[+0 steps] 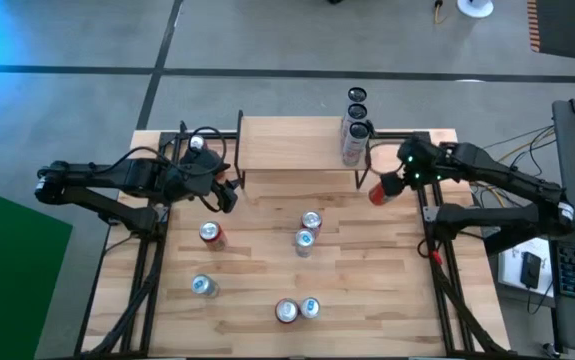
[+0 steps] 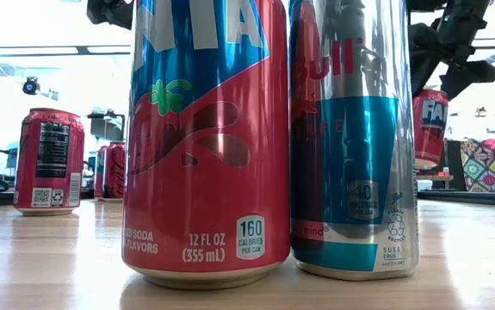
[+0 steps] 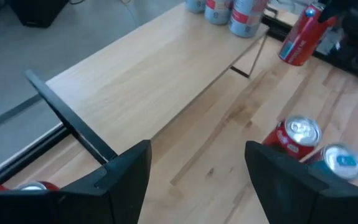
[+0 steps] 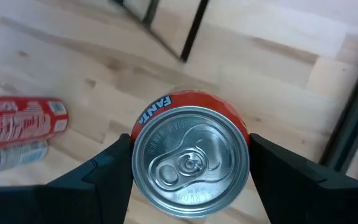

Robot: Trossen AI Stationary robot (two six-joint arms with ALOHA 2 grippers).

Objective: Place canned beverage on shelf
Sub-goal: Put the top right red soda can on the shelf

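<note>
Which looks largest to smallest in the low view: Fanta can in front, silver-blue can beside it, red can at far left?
1. Fanta can, though only nearness to the camera makes it loom.
2. Silver-blue can, nearly alike; the ranking is unsure.
3. Far-left red can, clearly smallest because farther back.

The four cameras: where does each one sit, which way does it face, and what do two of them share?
High: above the table, looking straight down; both arms, shelf, loose cans.
Low: at tabletop height, looking level; two cans close, dark arm parts above.
Left wrist: on the left arm, past the open left gripper toward the shelf.
Right wrist: on the right arm, looking down on the red can in the right gripper.
Shared: high and left wrist both show that can.
</note>
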